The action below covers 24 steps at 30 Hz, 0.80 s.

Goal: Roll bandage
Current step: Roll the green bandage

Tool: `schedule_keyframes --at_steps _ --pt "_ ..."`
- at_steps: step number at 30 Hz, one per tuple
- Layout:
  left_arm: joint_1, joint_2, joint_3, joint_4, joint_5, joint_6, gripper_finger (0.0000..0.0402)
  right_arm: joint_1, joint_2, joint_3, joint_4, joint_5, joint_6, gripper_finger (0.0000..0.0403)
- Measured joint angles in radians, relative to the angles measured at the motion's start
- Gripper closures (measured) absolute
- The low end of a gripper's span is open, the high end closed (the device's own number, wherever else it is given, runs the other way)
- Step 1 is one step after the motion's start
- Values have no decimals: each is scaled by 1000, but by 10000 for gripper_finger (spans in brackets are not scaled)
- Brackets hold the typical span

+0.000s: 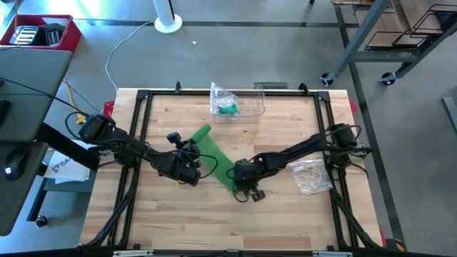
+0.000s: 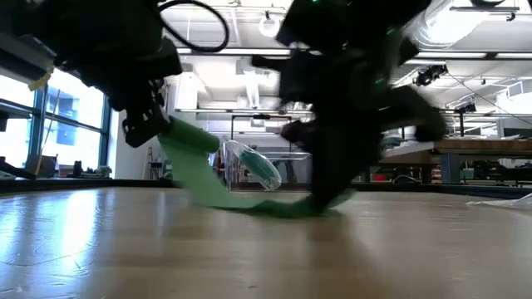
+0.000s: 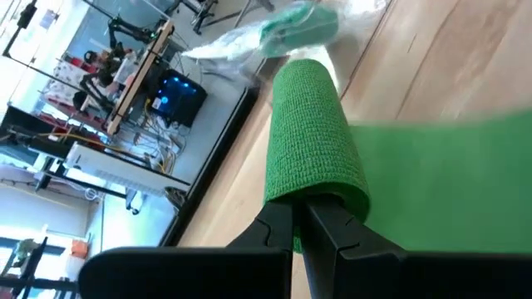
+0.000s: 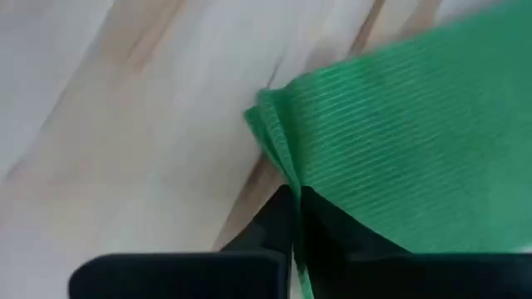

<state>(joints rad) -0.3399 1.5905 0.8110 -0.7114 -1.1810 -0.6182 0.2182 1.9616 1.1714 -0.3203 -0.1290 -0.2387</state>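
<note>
Green bandage is half-rolled mid-frame; left gripper pinches the roll, right gripper clamps its loose end.

Both arms are showing as black jointed links with loose black cables running along them. The left pincer and the right pincer are each showing two matte black, wedge-shaped fingers.
</note>
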Motion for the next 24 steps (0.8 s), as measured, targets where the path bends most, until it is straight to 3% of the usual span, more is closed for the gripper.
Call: schedule_keyframes --at_steps 5,9,15,20,24 --pt "-17 0 -59 3 15 -90 401 99 -168 -3 -197 23 113 400" --pt "-41 0 -96 81 50 -123 401 211 -307 -3 -258 83 210 401" --pt "-81 -1 -124 403 201 82 401 374 -515 -2 -275 341 320 402" --pt "-96 -1 -124 752 368 307 401 456 -637 32 -268 579 290 402" --pt "-96 -1 -123 913 409 409 401 464 -681 105 -272 652 208 402"
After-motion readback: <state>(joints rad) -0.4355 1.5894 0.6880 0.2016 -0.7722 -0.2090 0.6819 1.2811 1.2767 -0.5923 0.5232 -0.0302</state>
